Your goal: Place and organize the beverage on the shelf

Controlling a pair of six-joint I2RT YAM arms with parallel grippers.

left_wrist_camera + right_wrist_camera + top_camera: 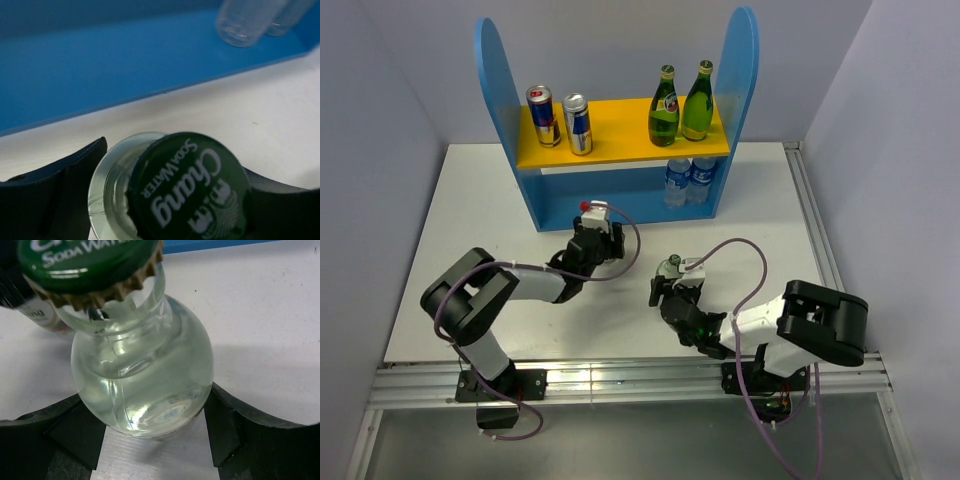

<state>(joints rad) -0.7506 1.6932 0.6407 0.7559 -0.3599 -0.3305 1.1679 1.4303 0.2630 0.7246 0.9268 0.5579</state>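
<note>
The green-capped soda water bottle (pixel 187 190) fills the near field of the left wrist view, held between the fingers of the left gripper (pixel 175 157). One pad lies against the glass shoulder and the cap hides the other, but the grip is closed. This bottle is being carried just in front of the blue base of the shelf (pixel 620 128). The right gripper (pixel 145 395) is clamped on the body of a second soda water bottle (pixel 142 360), upright and well short of the shelf. The upper board carries two cans (pixel 540 115) at the left and two green bottles (pixel 664 105) at the right. Two water bottles (pixel 677 180) stand at the right of the lower level. The step in hand appears to be delivery of the left bottle. The next move likely calls for a low, level advance into the lower level, left of the water bottles, keeping the bottle upright.
</note>
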